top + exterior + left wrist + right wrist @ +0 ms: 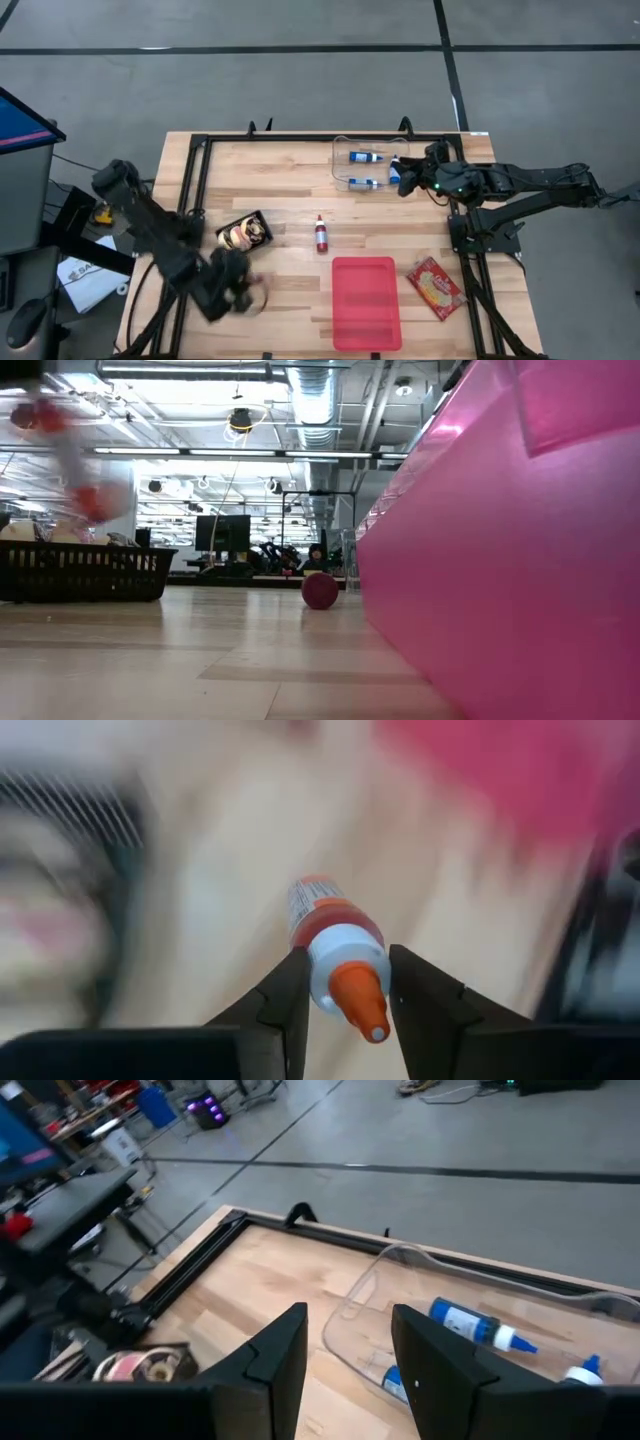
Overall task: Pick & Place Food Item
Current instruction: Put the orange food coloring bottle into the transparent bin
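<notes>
a: where was the food item?

b: a small red bottle with a pale collar and orange nozzle sat between the left gripper fingers, which pinched it at the collar. the nozzle pointed back toward the wrist camera and the body ran forward, so its long axis lay along the fingers.

a: and where over the table?

b: in the high view the left gripper was at the near left of the wooden table, blurred, just beside a black basket. the pink tray lay to its right, near but apart.

a: so the move turned on that?

b: i'd judge so: a carry to the far side toward the clear bin. the left arm was clearly nearer.

a: the other arm?

b: the right gripper hovered spread and empty by the clear bin of blue bottles at the far side.
</notes>
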Controlling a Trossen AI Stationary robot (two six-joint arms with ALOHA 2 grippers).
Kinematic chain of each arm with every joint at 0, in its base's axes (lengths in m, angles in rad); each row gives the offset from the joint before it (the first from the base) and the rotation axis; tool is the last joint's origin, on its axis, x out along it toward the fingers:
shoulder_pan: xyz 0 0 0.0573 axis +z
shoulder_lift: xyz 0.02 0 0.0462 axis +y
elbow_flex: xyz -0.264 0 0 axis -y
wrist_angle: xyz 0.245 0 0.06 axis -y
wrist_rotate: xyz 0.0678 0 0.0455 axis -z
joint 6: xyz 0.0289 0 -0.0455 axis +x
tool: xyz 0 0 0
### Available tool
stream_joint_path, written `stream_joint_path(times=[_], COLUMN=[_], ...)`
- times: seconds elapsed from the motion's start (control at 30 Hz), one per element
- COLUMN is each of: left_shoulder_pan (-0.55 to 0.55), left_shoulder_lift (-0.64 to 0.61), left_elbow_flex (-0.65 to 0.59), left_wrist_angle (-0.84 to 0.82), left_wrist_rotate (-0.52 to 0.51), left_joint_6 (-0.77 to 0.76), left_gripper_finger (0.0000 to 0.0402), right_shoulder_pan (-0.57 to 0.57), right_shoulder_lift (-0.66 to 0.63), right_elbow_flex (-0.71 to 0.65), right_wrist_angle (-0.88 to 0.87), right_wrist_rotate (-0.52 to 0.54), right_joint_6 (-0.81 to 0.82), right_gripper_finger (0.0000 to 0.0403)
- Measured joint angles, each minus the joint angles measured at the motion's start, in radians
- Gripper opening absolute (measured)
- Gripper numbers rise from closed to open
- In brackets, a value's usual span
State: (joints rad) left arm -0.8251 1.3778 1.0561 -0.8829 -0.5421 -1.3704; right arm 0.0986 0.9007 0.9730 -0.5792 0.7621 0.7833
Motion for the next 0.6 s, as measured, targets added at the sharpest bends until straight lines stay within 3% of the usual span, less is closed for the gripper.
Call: stream_joint_path(times=[0.1, 0.2, 0.27, 0.37, 0.5, 0.6], left_shoulder_pan=[0.108, 0.254, 0.378, 0.592, 0.836, 0.974], left_shoulder_lift=[-0.099, -0.177, -0.205, -0.196, -0.107, -0.021], left_elbow_flex=[0.0, 0.0, 0.0, 0.0, 0.0, 0.0], left_wrist_angle=[0.026, 0.167, 0.294, 0.51, 0.732, 0.838], left_wrist_rotate=[-0.185, -0.228, -0.178, -0.004, 0.237, 0.314], left_joint_6=[0.058, 0.296, 0.488, 0.736, 0.942, 1.017], left_gripper_finger=[0.0102, 0.0102, 0.0102, 0.0102, 0.0102, 0.0102], right_shoulder_pan=[0.0, -0.002, -0.011, -0.024, -0.024, -0.031], right_shoulder_lift=[-0.011, -0.023, -0.033, -0.051, -0.071, -0.079], right_elbow_flex=[0.0, 0.0, 0.0, 0.0, 0.0, 0.0], right_wrist_angle=[0.025, 0.038, 0.036, 0.034, 0.025, 0.0], right_wrist_rotate=[-0.037, -0.058, -0.058, -0.057, -0.055, -0.054], right_joint_6=[-0.052, -0.086, -0.088, -0.095, -0.107, -0.106], right_gripper_finger=[0.014, 0.014, 0.014, 0.014, 0.014, 0.014])
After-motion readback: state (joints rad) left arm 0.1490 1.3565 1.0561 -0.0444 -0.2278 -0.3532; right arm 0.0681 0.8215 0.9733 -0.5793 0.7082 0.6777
